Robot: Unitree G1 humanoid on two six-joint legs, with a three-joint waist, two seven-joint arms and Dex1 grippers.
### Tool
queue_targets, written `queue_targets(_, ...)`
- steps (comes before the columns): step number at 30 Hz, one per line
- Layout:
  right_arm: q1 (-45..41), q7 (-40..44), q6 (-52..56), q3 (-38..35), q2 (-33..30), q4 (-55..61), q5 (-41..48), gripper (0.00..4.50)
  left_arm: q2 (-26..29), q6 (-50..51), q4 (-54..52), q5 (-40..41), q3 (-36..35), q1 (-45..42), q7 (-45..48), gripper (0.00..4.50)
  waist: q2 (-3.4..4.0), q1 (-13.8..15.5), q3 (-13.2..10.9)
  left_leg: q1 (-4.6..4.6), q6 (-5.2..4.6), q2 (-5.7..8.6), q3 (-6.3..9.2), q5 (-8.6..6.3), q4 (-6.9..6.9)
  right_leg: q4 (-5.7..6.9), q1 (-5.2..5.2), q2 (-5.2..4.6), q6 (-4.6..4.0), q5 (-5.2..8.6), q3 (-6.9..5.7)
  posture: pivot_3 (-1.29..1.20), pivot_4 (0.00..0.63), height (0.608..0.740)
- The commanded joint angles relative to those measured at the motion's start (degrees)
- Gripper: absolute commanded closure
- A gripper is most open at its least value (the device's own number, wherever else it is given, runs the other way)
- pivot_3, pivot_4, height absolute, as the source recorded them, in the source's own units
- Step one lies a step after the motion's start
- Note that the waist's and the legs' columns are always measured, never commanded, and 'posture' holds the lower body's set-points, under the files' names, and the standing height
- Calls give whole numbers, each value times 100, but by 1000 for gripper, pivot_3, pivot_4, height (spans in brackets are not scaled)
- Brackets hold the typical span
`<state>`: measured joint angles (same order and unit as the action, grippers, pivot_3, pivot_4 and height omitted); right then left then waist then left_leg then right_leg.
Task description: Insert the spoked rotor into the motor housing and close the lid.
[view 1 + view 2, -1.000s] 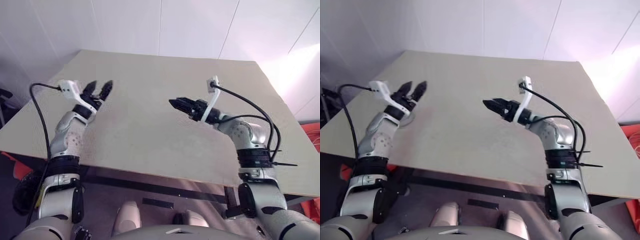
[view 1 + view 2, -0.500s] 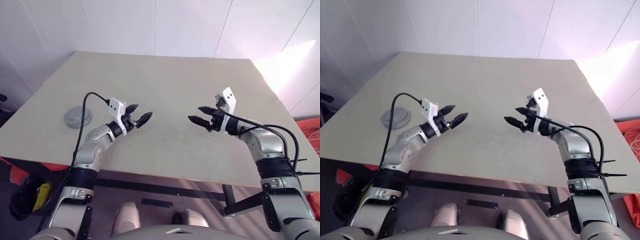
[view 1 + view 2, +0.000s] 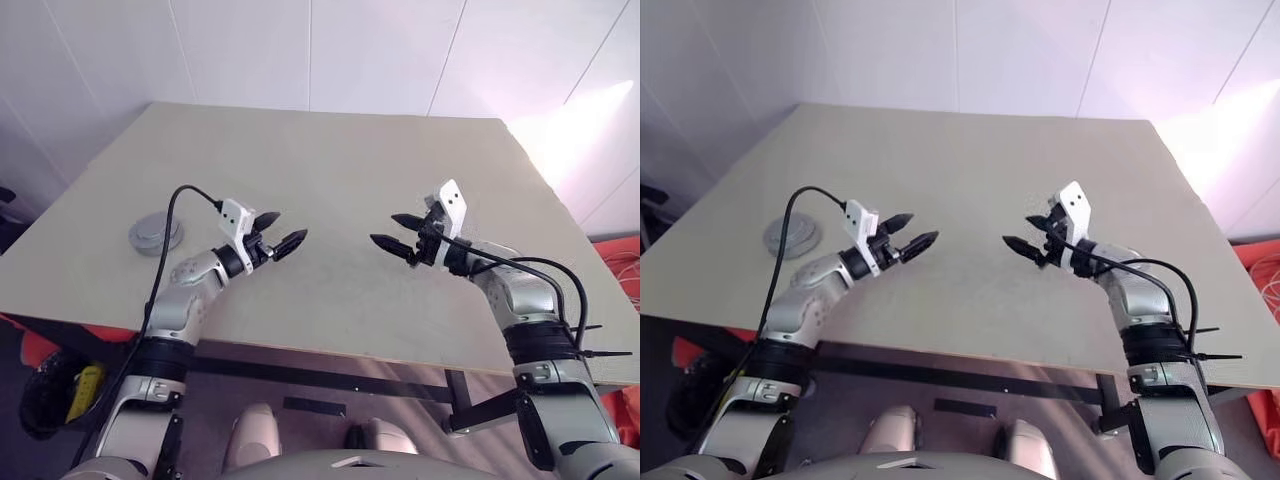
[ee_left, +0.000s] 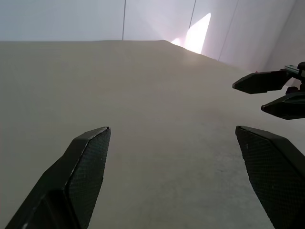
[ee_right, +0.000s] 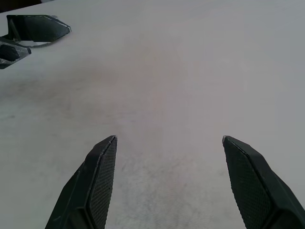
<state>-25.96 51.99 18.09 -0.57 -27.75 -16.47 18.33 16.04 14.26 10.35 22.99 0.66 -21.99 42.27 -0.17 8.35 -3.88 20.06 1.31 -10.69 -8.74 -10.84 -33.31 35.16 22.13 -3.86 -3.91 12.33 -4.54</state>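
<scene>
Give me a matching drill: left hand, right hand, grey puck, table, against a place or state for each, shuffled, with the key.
Things:
1. left hand
2. right hand
3. grey puck
4. table

Places or states:
A. beige, bearing the puck
B. open, empty, tips pointing toward the robot's left
C. resting near the table's left edge
D. open, empty, tips pointing toward the robot's right

Pairs: 1-D, 2-B, 3-C, 4-A

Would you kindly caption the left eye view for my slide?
Both open, empty end effectors, left and right, face each other above the table; a closed grey motor housing sits at its left edge.
</scene>
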Motion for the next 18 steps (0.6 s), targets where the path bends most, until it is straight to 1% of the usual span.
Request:
queue_targets(1, -141, 192, 51, -212, -93, 90, 220, 514, -1, 111, -377, 97, 31, 8, 135, 18, 0, 1, 0, -1, -2, 0, 0, -1, 0, 0, -1, 0, 0, 0, 0, 0, 0, 740)
queue_targets(7, -201, 221, -44, -204, -64, -22, 135, 514, -79, 165, -449, 61, 102, 16, 157, 18, 1, 3, 0, -1, -4, 0, 0, -1, -2, 0, -3, 0, 1, 1, 0, 0, 0, 740)
queue_targets(12, -246, -113, -481, -314, 64, -119, 20, 514, -84, 166, -439, 33, 124, 5, 174, 18, 1, 1, 1, -1, -4, -1, 0, -1, -2, 0, -2, 0, 4, 2, 0, 0, 0, 740)
queue_targets(18, -170, -4, -368, -256, 41, 22, 124, 514, -115, 134, -440, -11, 180, 29, 183, 18, 1, -1, 1, -1, -6, 0, 0, -2, -2, -1, -2, 0, 3, 2, 0, 0, 0, 740)
